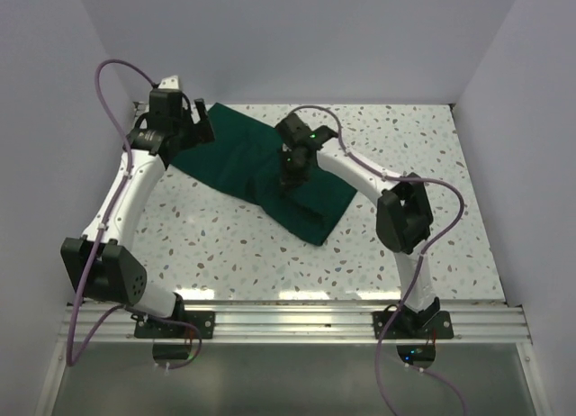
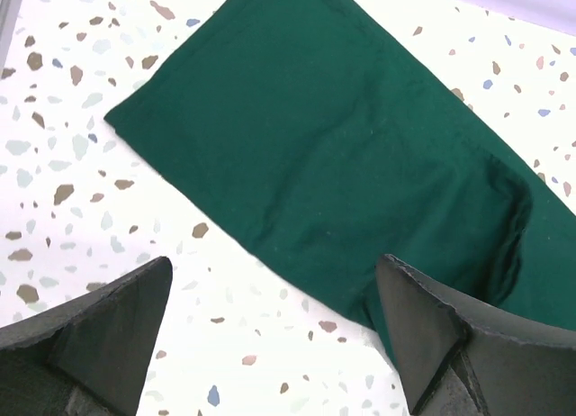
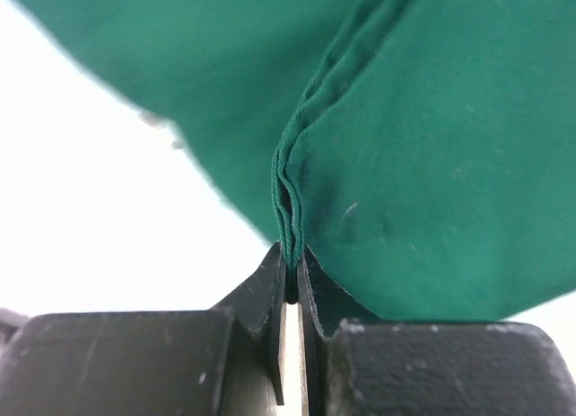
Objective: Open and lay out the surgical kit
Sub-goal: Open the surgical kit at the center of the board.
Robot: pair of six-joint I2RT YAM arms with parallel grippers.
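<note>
From above, the dark green cloth wrap [image 1: 243, 164] lies folded on the speckled table [image 1: 405, 245], its long axis slanting from upper left to lower right of centre. The left gripper [image 1: 193, 123] is at its upper-left end and the right gripper [image 1: 292, 177] is raised above its middle, holding up cloth. The left wrist view shows that arm's jaws spread wide and empty above the wrap's edge, probably standing clear so the cloth can move. In the right wrist view the jaws are pinched tight on a bunched fold [image 3: 290, 200] at frame centre, apparently to pull a flap open.
</note>
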